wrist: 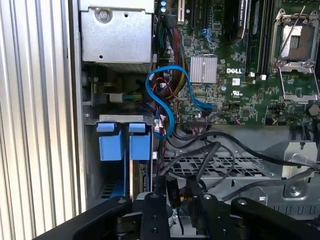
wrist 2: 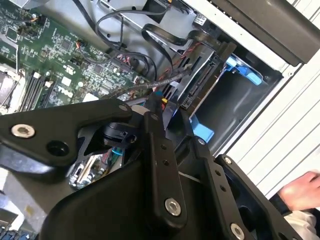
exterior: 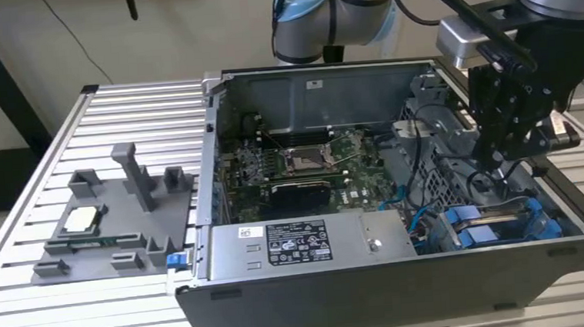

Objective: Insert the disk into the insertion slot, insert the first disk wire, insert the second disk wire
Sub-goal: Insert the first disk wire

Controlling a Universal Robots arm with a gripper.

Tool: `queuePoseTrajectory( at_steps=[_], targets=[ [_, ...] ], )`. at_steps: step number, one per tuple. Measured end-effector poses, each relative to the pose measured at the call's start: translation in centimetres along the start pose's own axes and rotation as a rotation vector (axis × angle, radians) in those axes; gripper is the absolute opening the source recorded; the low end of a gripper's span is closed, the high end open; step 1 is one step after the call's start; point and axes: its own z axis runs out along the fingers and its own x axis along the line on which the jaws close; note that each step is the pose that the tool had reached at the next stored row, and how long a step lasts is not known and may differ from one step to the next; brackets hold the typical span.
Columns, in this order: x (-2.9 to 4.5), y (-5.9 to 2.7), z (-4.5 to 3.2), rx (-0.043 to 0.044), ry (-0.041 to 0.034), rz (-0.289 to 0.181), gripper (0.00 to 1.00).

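An open computer case point(exterior: 384, 296) lies on a slatted bench point(exterior: 124, 106). The disk point(exterior: 479, 235), in its blue carrier, sits in the insertion slot point(wrist: 91, 155) at the case's front corner on the exterior view's right. Its long axis runs along the front wall, blue tabs toward the power-supply box point(exterior: 298, 244). The gripper point(exterior: 506, 165) hangs just above among black cables point(wrist: 220, 150). Whether it grips anything cannot be told.
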Motion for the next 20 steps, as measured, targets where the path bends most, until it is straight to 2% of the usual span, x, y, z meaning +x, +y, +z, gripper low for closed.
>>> queuePoseTrajectory(
  at_steps=[1,4,11,20],
  targets=[
    [0.0,0.0,0.01,0.0,-0.0001,0.0,0.22],
    [0.01,0.0,0.02,0.0,0.0002,0.0,0.19],
    [0.0,-0.01,0.04,0.0001,0.0009,0.002,0.19],
    [0.25,-0.21,0.46,0.0003,0.001,0.003,0.19]
  ],
)
